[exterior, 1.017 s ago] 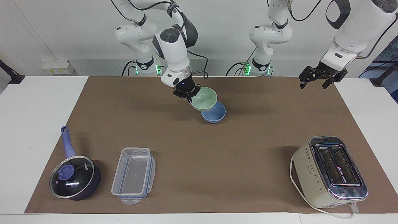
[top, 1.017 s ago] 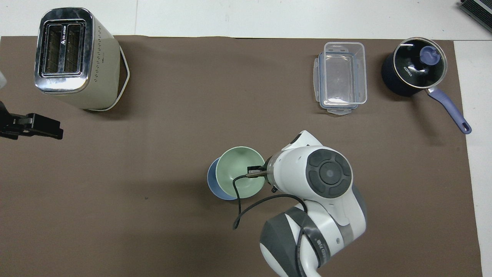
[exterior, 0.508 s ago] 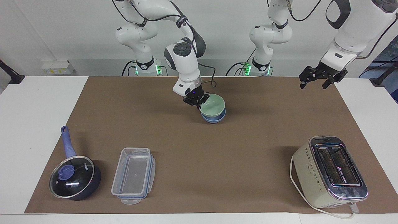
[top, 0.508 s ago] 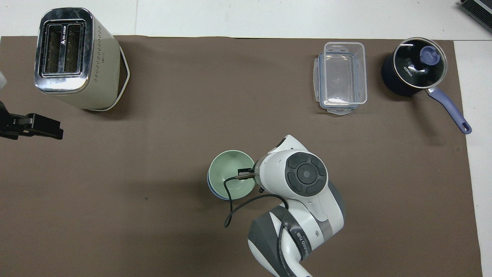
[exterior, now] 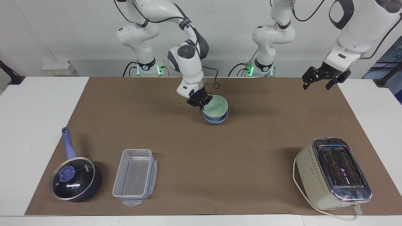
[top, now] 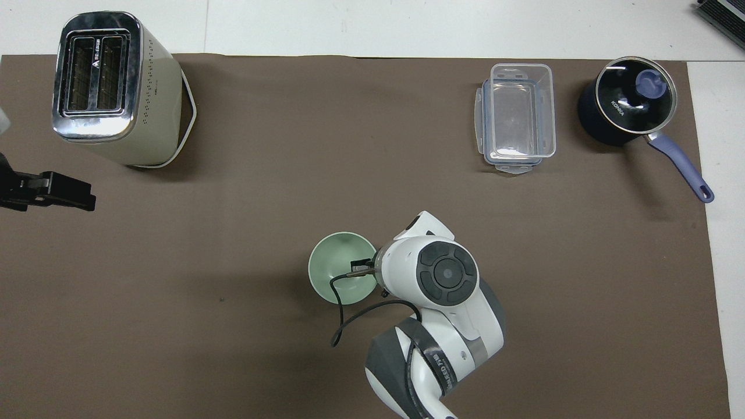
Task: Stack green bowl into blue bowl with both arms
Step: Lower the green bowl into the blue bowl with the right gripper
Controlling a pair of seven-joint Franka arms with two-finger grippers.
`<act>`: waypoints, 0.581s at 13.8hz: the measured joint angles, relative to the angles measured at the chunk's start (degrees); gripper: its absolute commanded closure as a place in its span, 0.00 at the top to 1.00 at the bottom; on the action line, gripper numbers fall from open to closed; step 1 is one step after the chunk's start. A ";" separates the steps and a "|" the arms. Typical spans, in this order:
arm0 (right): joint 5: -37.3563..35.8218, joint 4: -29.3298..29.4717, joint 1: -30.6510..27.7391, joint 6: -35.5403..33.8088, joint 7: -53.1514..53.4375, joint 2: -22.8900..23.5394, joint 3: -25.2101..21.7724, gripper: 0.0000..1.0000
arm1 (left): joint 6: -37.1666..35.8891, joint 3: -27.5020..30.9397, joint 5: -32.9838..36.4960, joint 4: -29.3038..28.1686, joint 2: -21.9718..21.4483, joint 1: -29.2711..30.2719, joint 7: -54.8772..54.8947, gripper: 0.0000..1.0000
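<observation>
**Green bowl being lowered into blue bowl, right end effector pinching its rim**

The small round pale mint-green bowl is being lowered into the small round periwinkle-blue bowl, near the middle of the brown mat that covers the white bench. In the overhead view the green bowl hides the blue one entirely. The right end effector has its fingers pressed together on the green bowl's rim, at the edge toward the right arm's end of the bench.

The left end effector hangs in the air with its fingers spread, holding nothing, over the mat's edge at the left arm's end of the bench; that arm waits.

Farther from the robots stand a cream two-slot toaster at the left arm's end, and a clear plastic rectangular container beside a dark lidded pot with a blue handle at the right arm's end.
</observation>
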 measured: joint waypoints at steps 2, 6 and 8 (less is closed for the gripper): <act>0.00 -0.02 0.30 0.08 0.00 0.49 0.00 0.00 | 0.00 0.00 0.00 0.00 0.00 0.00 0.00 1.00; -0.39 -0.02 0.30 0.08 0.00 0.50 -0.11 0.00 | 0.00 0.00 0.00 0.00 0.00 0.00 0.00 1.00; -1.46 -0.03 0.30 0.09 0.00 0.50 -0.17 0.00 | 0.00 0.00 0.00 0.00 0.00 0.00 0.00 1.00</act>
